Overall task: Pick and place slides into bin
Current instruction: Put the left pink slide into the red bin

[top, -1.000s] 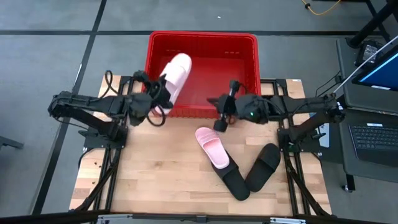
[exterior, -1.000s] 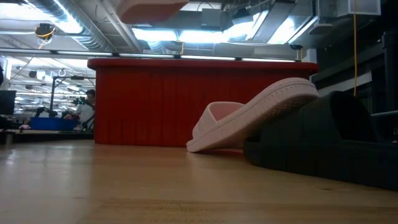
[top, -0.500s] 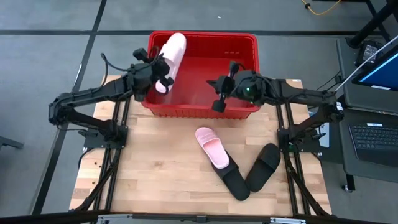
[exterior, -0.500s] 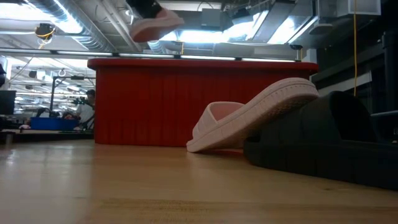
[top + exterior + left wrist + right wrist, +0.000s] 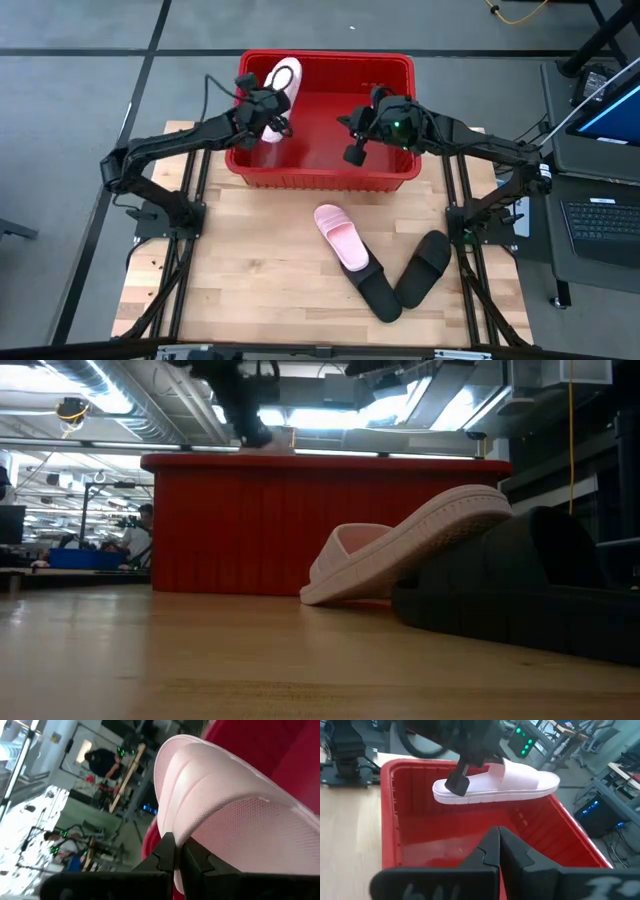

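Seen from above, the red bin (image 5: 325,120) sat at the far edge of the wooden table (image 5: 240,270). The left gripper (image 5: 268,112) reached over the bin's far left corner, its fingers clamped on a pale pink slide (image 5: 278,82) held above the bin floor, the long axis running from near-left to far-right. The right gripper (image 5: 353,140) hovered over the middle of the bin with its fingers pressed together and carrying nothing. On the table near the bin lay a second pink slide (image 5: 340,236), strap up, its long axis running diagonally from far-left to near-right. Two black slides (image 5: 400,280) lay just on its near side in a V, their near ends touching. No brand marks or writing could be read on any slide.

From table height, the bin's ribbed red wall (image 5: 300,525) filled the middle distance. The pink slide on the table (image 5: 400,550) was tilted, one end propped up on a black slide (image 5: 520,595).

The left wrist camera showed that arm's dark fingers (image 5: 167,855) closed tight on the textured pink strap's edge.

The right wrist camera showed the held slide (image 5: 495,786) lying level above the bin's interior (image 5: 440,835), sole down, with that arm's own fingers (image 5: 490,850) shut together in front.
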{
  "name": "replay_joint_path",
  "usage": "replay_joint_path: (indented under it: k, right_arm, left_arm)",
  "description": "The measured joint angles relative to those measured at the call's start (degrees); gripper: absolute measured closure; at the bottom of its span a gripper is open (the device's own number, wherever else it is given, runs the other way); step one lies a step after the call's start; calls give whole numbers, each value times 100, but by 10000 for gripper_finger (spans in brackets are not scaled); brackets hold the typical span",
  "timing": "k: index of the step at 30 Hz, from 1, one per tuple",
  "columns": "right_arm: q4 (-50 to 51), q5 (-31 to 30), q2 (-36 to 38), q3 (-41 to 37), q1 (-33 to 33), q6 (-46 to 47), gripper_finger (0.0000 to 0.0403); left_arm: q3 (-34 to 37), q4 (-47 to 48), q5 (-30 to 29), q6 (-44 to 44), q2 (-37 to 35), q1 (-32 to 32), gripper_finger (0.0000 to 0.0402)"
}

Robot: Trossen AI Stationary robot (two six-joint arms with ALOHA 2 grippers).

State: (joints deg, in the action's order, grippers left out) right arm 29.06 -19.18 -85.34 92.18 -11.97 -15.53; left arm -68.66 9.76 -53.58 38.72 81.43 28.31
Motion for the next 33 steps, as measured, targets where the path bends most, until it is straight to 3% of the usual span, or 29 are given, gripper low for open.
replay_joint_path:
  k: [8, 13, 18, 24, 33]
  right_arm:
    - [179, 6, 0, -2, -145, -2, 398]
    - [389, 568, -2, -7, -242, 0, 397]
    - [387, 638, -2, -7, -245, -13, 397]
    - [753, 639, -2, -7, -245, -135, 399]
    - [767, 636, -2, -7, -245, -129, 400]
  left_arm:
    - [0, 587, -73, -403, 584, 163, 398]
    - [0, 729, -72, -513, 787, 185, 398]
    - [0, 726, -41, -812, 806, 239, 398]
    - [15, 711, 460, -1059, 812, 397, 398]
    - [528, 585, 557, -1051, 1012, 637, 398]
